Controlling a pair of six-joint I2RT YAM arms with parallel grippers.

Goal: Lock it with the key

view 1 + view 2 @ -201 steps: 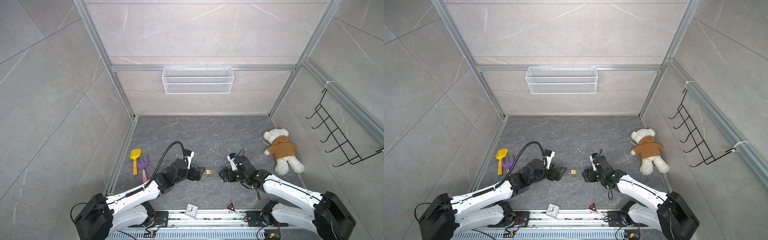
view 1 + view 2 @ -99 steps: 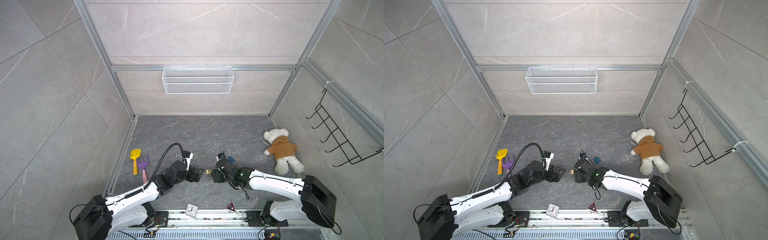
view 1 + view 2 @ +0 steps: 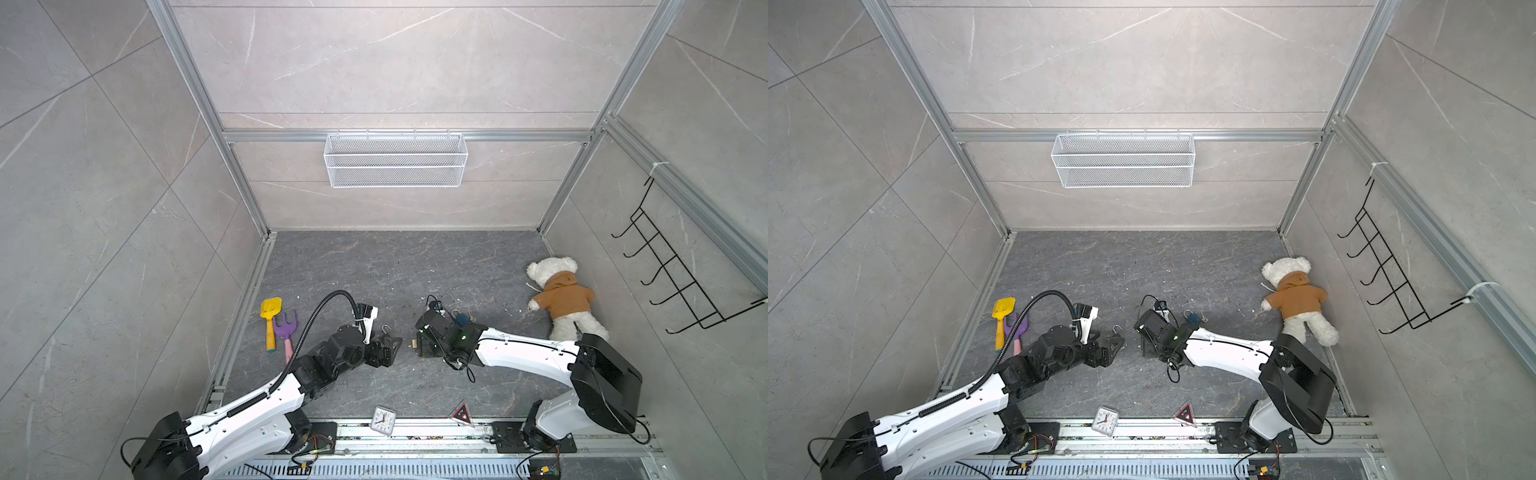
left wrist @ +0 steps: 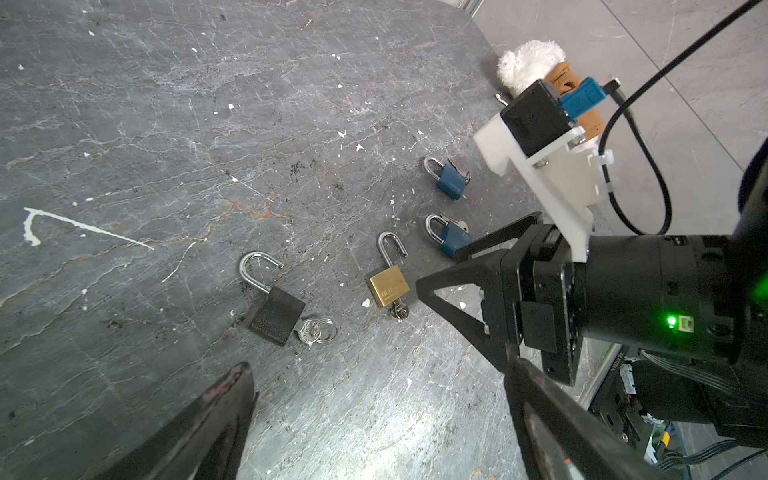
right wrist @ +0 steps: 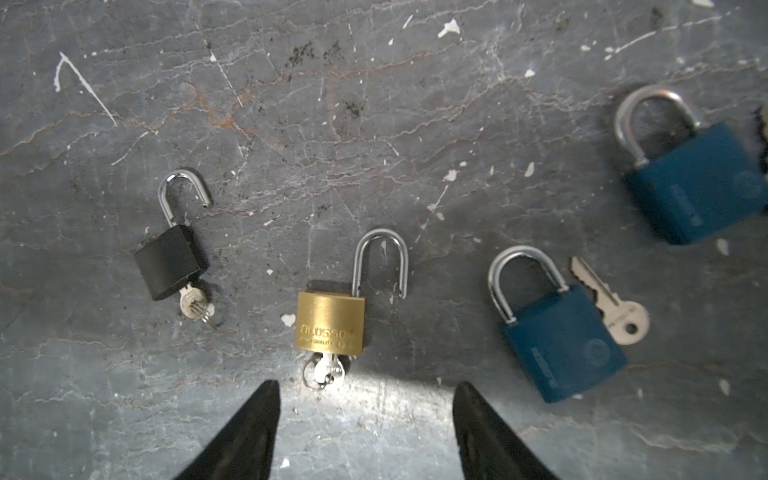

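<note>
A brass padlock (image 5: 331, 322) lies flat on the dark floor with its shackle raised open and a key (image 5: 328, 370) in its underside. My right gripper (image 5: 365, 386) hovers just short of that key, open, with nothing between its fingers. In the left wrist view the right gripper (image 4: 438, 270) sits beside the brass padlock (image 4: 388, 286). A black padlock (image 4: 276, 316), shackle open and key inserted, lies ahead of my left gripper (image 4: 380, 365), which is wide open and empty. In a top view the two grippers face each other, the left gripper (image 3: 392, 347) and the right gripper (image 3: 417, 345).
Two shut blue padlocks (image 5: 561, 340) (image 5: 698, 178) lie beside the brass one, with a loose key (image 5: 615, 307) between them. A teddy bear (image 3: 561, 299) lies at the right wall, and a yellow shovel (image 3: 271, 316) and purple rake (image 3: 286, 328) at the left. A clock (image 3: 383, 420) stands on the front rail.
My right gripper has moved left to the brass padlock, uncovering a blue padlock behind it, and its jaws have narrowed slightly. The left arm has drawn back slightly to the left.
</note>
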